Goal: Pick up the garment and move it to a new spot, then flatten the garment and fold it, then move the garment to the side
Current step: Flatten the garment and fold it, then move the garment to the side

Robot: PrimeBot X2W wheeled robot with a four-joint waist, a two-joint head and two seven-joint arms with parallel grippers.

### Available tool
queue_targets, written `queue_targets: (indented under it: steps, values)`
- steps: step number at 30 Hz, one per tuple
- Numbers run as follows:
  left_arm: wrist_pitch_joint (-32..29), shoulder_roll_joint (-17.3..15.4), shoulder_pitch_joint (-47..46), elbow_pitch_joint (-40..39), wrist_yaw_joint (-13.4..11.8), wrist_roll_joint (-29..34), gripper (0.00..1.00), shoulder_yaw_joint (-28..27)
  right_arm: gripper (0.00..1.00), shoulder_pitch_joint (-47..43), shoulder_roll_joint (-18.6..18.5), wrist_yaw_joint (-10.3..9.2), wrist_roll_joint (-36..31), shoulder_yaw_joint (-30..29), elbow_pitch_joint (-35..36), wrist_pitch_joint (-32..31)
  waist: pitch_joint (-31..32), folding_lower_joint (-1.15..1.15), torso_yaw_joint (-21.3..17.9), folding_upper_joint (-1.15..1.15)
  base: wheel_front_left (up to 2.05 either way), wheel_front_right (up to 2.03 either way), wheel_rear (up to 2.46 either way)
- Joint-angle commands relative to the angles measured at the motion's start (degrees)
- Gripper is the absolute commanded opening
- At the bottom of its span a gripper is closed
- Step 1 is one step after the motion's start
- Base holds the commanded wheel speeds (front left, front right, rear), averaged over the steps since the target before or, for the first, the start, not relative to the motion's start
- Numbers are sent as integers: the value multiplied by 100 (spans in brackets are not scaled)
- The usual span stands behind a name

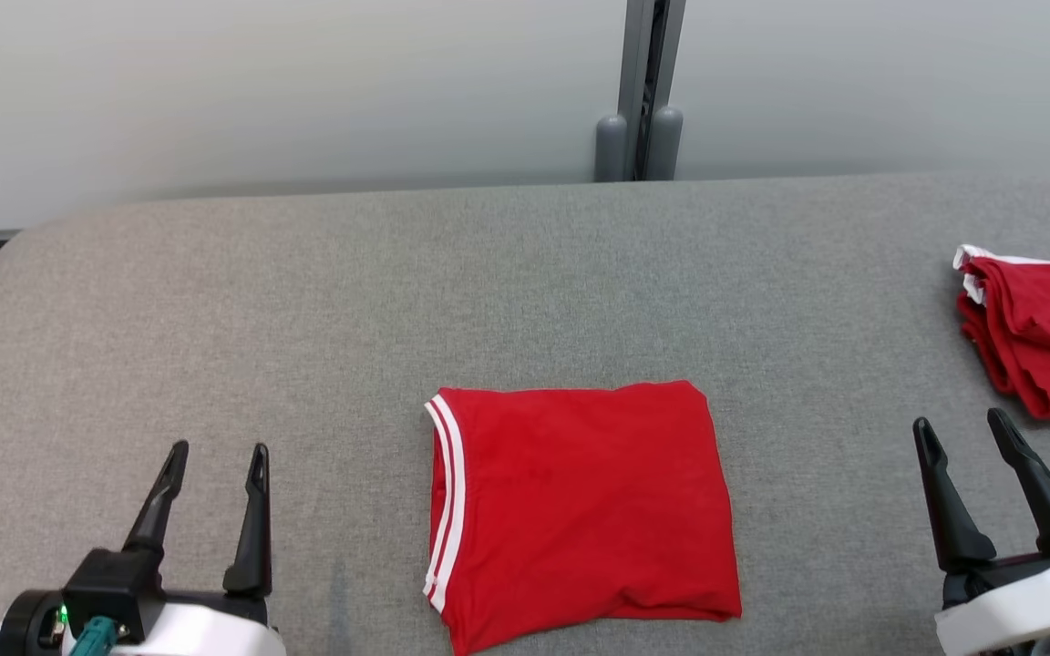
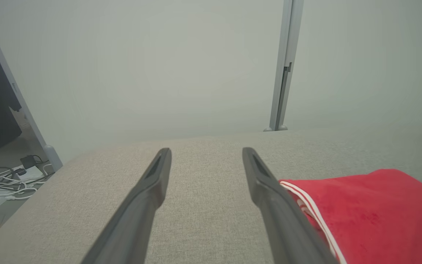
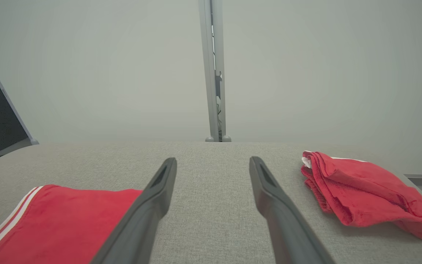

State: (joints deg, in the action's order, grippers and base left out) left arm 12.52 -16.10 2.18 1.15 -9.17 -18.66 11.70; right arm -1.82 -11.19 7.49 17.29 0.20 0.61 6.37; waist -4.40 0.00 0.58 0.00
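Left end effector (image 1: pixel 220 448) hovering low over the grey tabletop (image 1: pixel 306 301), fingers standing wide apart, gripping nothing. Right end effector (image 1: pixel 960 419) doing the same on the opposite side: fingers wide, empty.

Folded garment (image 1: pixel 580 510) lying flat between the two end effectors, apart from both. Its white-striped edge (image 1: pixel 447 510) is facing the left end effector, showing just beside that one's inner finger in the left wrist view. It is looking like a finished square fold, so I am judging the move to the side as the step remaining.

Risks, as I am reading them:
- A pinch catching just the top layer would be peeling the fold open on the lift.
- A one-sided grab would be letting the far half droop and unfold.
- Dragging across the woven cover would be rucking the bottom layers.
- The corner nearest the right end effector is bulging slightly, so layers there may be slipping first.

Beyond and to the right of the right end effector, a second red garment (image 1: pixel 1035 337) is sitting bunched near the tabletop's edge. It is taking up that side, so setting the folded piece there is risking a snag or a pile-up.

Farthest out, a grey post (image 1: pixel 639 91) is rising behind the tabletop's far edge, not obstructing. Cables (image 2: pixel 9 179) are lying on the floor, well off to the left of the left end effector.
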Motion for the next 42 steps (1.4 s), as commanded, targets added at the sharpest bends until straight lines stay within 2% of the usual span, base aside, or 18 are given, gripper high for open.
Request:
queue_targets:
  steps: [1,14,42]
  values:
    - [-44,-50,118,-36,-43,8,100,-2,100,-123,15,1,-11,-65,77,-51,141,0,-11,0,0,0,0]
    - [-305,-109,589,-302,-177,-48,100,87,100,-683,135,1,-97,-279,383,-302,497,0,-30,0,0,0,0]
    - [-359,-180,458,-311,-246,-99,100,172,100,-776,221,1,-196,-411,475,-343,537,0,56,0,0,0,0]
